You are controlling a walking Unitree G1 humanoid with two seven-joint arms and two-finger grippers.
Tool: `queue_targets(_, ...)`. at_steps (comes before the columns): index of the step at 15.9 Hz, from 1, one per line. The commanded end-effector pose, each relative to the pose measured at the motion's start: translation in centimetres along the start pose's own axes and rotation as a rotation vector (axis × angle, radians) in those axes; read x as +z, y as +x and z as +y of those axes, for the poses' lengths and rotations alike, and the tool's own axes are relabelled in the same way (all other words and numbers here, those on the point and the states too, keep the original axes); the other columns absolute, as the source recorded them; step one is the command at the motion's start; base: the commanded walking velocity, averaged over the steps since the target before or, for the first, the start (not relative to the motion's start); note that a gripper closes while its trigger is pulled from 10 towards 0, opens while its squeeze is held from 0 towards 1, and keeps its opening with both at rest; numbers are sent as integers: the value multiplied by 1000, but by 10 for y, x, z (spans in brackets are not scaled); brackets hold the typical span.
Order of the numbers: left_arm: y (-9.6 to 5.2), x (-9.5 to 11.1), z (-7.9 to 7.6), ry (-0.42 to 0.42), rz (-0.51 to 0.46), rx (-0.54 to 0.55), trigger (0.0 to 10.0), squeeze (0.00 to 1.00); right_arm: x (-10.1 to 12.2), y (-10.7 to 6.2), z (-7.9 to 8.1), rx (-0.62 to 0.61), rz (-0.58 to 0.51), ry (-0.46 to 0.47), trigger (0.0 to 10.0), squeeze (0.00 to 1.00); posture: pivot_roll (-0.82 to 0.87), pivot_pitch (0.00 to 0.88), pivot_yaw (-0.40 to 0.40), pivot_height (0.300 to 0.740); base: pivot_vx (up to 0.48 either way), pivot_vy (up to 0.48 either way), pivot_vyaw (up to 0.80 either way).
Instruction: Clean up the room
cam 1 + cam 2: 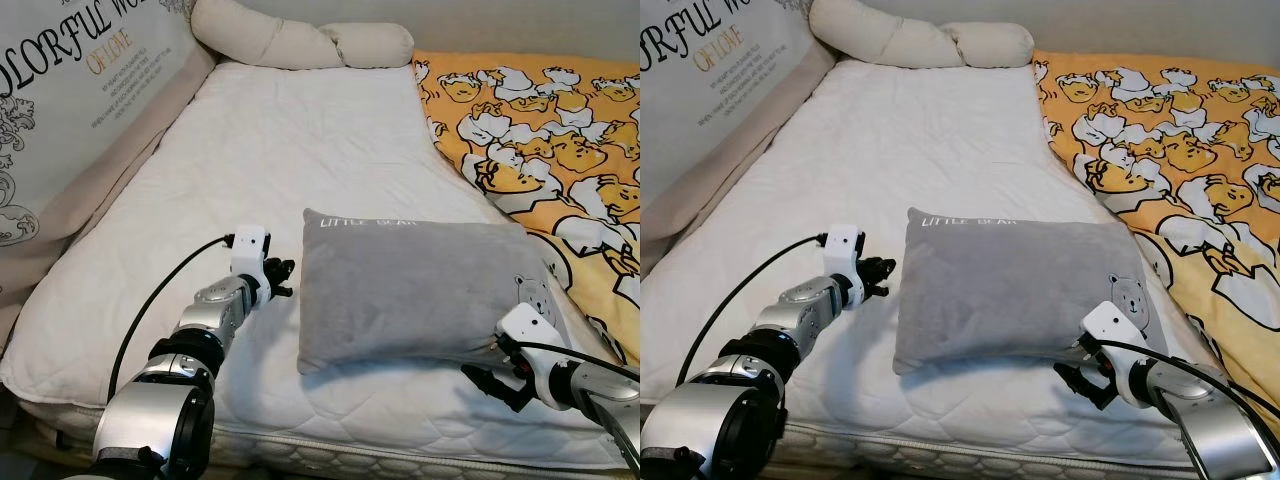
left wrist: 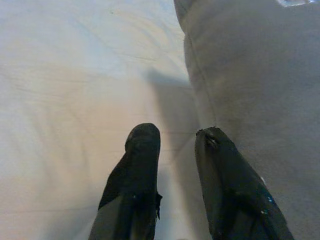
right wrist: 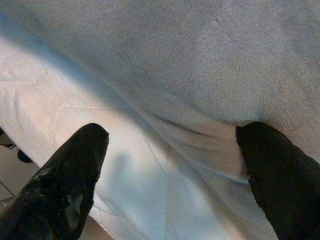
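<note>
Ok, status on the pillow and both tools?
Left tool open, beside the gray pillow's left edge. Right tool open at its near right corner. Pillow flat on the white mattress. Yellow blanket alongside, not blocking.

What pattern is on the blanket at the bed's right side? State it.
The blanket is orange-yellow with white and yellow cartoon figures, clearest in the left eye view.

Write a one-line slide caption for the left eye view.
Both grippers, left and right, flank a grey pillow on a white mattress.
</note>
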State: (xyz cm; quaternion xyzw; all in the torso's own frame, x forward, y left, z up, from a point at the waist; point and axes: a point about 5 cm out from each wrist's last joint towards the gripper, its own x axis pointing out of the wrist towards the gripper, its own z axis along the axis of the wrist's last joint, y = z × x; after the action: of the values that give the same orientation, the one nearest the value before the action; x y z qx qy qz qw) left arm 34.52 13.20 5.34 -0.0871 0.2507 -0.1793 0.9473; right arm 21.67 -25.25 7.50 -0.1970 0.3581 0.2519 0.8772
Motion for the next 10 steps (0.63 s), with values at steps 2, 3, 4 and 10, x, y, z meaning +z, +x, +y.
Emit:
queue_targets(2,0,2,-2,-143,-35,-40,10000,1000,0,-3,-9,-48,6,-7,10000,0,-125,0,29,740,0,0,0)
queue_targets(3,0,4,-3,-207,-53,-56,10000,1000,0,-3,-9,-47,5,-9,10000,0,-124,0,27,740,0,0,0)
queue_targets(4,1,3,-5,-208,-40,-88,10000,1000,0,-3,-8,-42,3,-10,10000,0,-122,0,26,740,0,0,0)
queue_targets(10,3,-16,-29,-203,33,-281,10000,1000,0,-1,-5,-21,-4,-17,10000,0,-128,0,21,740,0,0,0)
